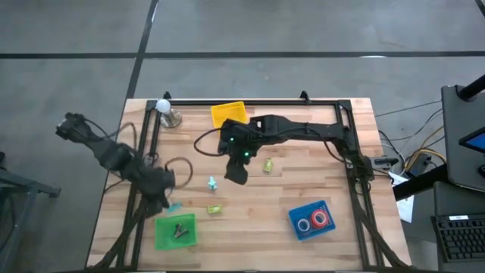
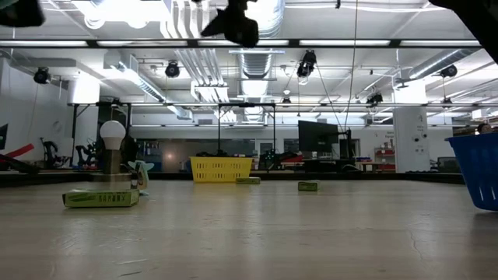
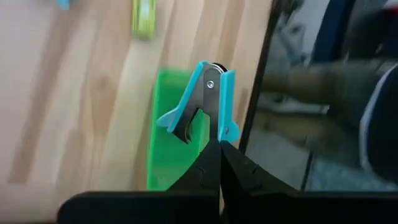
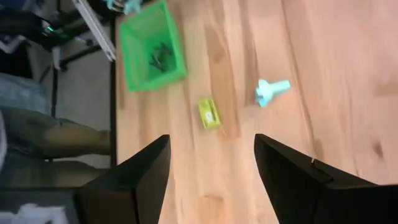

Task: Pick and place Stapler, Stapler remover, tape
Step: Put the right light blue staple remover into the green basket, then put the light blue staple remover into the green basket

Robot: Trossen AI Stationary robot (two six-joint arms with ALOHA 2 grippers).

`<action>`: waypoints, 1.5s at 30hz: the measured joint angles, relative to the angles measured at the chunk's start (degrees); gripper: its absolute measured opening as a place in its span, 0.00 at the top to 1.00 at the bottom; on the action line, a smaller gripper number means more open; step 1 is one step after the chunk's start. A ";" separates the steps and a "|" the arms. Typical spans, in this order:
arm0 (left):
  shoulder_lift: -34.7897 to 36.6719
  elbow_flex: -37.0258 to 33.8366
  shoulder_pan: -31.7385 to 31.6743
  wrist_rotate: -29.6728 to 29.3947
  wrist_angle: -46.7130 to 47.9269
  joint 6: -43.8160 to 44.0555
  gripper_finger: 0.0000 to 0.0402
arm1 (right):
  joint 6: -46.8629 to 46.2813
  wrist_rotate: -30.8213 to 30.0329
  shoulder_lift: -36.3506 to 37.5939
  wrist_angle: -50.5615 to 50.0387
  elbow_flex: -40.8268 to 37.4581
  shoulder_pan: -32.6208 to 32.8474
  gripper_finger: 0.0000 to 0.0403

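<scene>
A: Which step is in hand now?

B: I judge it is the staple remover. The left gripper (image 3: 219, 144) has its fingers pressed together on the blue staple remover (image 3: 204, 99) and holds it just above the green bin (image 1: 175, 231), near the front left edge of the table (image 1: 250, 220). The next move, I think, is to lower it over the bin and loosen the fingers so it drops inside with the dark pieces (image 4: 158, 57) already lying there.

A: And the other arm?

B: The right gripper (image 4: 211, 163) hangs over the middle of the table with its fingers well apart, and it holds nothing. Below it lie a small yellow-green stapler (image 4: 208, 113) and a pale blue piece (image 4: 271, 91), both bare on the wood.

A: Where is the tape?

B: A red roll and a white roll of tape (image 1: 312, 221) lie in the blue bin (image 1: 311, 205) at the front right. Farther back a second yellow-green stapler (image 1: 267, 164) lies on the wood, and the yellow bin (image 1: 228, 114) stands at the far edge, beside a lamp bulb on its base (image 1: 164, 108).
</scene>
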State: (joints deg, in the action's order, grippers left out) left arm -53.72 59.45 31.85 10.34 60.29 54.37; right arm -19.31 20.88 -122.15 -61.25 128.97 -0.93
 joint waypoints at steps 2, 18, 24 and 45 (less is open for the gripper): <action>-1.20 -2.20 2.10 3.02 -1.24 1.90 1.00 | 0.08 -0.07 0.00 0.21 -2.31 -0.09 0.44; -9.16 -16.30 9.26 11.99 -16.42 14.98 1.00 | -2.28 0.12 0.00 10.75 -17.76 -0.22 0.43; -11.14 -20.74 9.34 13.56 -23.71 19.36 0.99 | -6.25 0.21 0.00 16.74 -19.00 -0.22 0.43; -1.84 -15.97 8.86 -4.43 -22.93 19.33 0.64 | -20.59 0.07 0.02 40.06 -29.04 -1.07 0.43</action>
State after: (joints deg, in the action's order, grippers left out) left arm -55.56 43.48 40.71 5.91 37.36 73.70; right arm -39.90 20.95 -122.13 -21.19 99.93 -2.00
